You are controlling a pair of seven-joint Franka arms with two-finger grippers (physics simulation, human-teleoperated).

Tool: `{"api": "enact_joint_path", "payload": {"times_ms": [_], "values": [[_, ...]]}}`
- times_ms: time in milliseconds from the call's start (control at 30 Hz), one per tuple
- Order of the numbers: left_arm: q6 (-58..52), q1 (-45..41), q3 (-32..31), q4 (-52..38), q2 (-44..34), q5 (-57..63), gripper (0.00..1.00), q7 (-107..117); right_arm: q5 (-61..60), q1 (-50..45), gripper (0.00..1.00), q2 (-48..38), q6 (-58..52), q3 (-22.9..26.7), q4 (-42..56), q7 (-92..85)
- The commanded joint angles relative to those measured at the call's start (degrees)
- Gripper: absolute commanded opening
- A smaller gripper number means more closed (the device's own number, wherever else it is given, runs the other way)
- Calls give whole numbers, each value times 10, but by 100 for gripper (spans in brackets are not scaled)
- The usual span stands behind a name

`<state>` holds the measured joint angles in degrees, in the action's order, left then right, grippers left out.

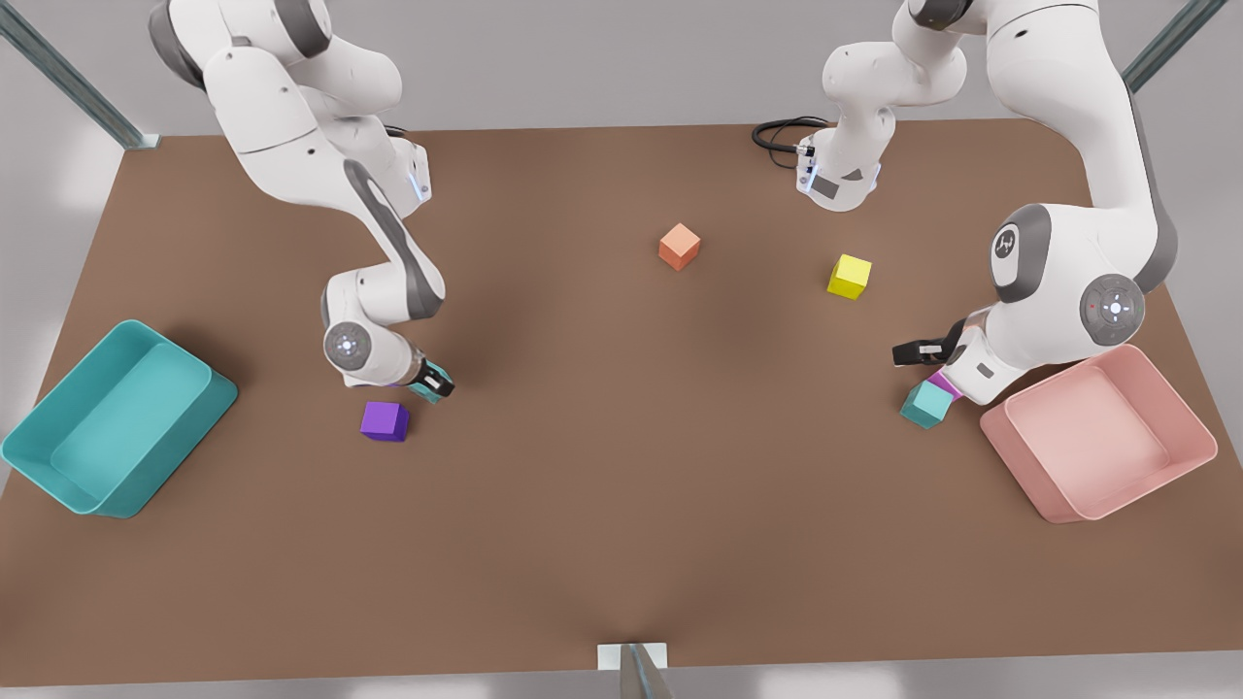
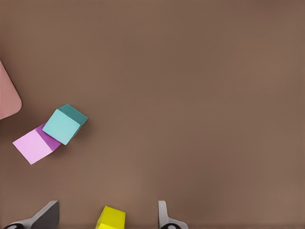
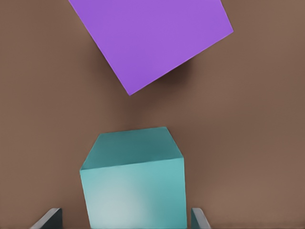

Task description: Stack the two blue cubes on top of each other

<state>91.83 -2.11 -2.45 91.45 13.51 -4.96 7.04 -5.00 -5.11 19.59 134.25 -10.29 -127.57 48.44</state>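
One blue cube (image 3: pixel 133 191) sits between the open fingers of my right gripper (image 3: pixel 126 217), with a thin gap on each side. In the front view this gripper (image 1: pixel 433 381) is low at the front view's left, the cube (image 1: pixel 425 391) peeking out under it. The other blue cube (image 1: pixel 925 404) (image 2: pixel 64 125) rests at the front view's right, touching a pink-magenta cube (image 2: pixel 34 145). My left gripper (image 1: pixel 913 351) (image 2: pixel 107 215) hangs open higher up, apart from that cube.
A purple cube (image 1: pixel 385 420) (image 3: pixel 150 36) lies just beside the right gripper. Below the left gripper's fingers is a yellow cube (image 1: pixel 850 276) (image 2: pixel 111 218). An orange cube (image 1: pixel 679 246) lies mid-table. A teal bin (image 1: pixel 58 466) and a pink bin (image 1: pixel 1190 427) stand at the table's sides.
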Motion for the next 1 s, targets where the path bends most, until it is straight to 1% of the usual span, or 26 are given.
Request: {"api": "enact_joint_path", "payload": {"times_ms": [0, 167, 500, 900, 933, 967], "values": [[-2, 0, 0, 0, -1, 0, 100, 1, -1, 1, 100, 1, -2, -1, 0, 44], [-2, 0, 0, 0, -1, 0, 100, 1, -1, 3, 100, 12, -2, -1, 4, -2], [-4, 0, 0, 0, -1, 0, 100, 1, 0, 4, 100, 37, -2, 0, 25, -13], [-6, 0, 0, 0, -1, 0, 100, 1, 1, 19, 100, 53, 4, 4, 28, -19], [-6, 0, 0, 0, -1, 0, 100, 1, 0, 19, 98, 54, 4, 4, 30, -19], [-6, 0, 0, 0, -1, 0, 100, 1, 1, 19, 87, 54, 4, 3, 30, -18]]}}
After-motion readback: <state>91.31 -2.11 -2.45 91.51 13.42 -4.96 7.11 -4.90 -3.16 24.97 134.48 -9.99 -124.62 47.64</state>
